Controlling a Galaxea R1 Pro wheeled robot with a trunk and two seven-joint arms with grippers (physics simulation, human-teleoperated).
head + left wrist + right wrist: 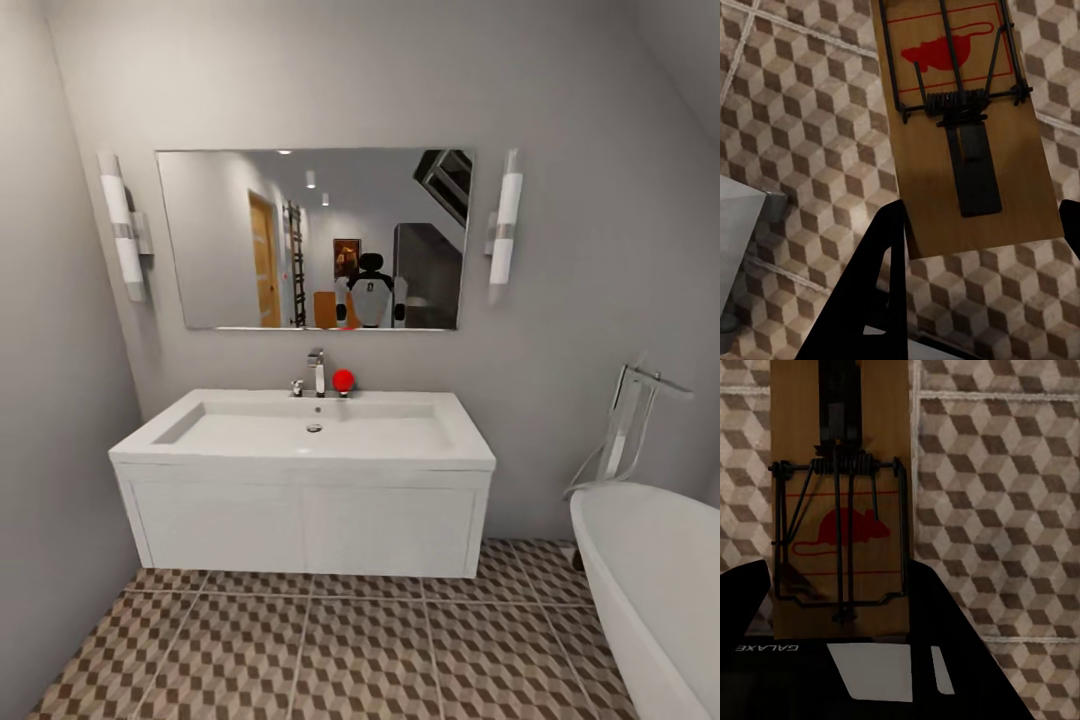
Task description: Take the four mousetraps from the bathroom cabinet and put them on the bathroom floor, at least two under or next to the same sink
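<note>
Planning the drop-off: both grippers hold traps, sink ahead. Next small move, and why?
Probably lower the left gripper toward the tiled floor below the sink. Its mousetrap hangs above the tiles, and the right gripper holds another.

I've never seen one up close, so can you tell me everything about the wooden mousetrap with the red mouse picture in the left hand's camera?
The flat rectangular brown wooden mousetrap has a smooth, light grain. A red mouse silhouette inside a thin red outline is printed on its top. Dark metal wire bars cross the picture, a coiled spring runs across the middle, and a flat black plate lies below it. One end sits between the left gripper's black fingers, which look shut on it. It hangs above the cube-patterned brown, beige and white floor tiles.
</note>
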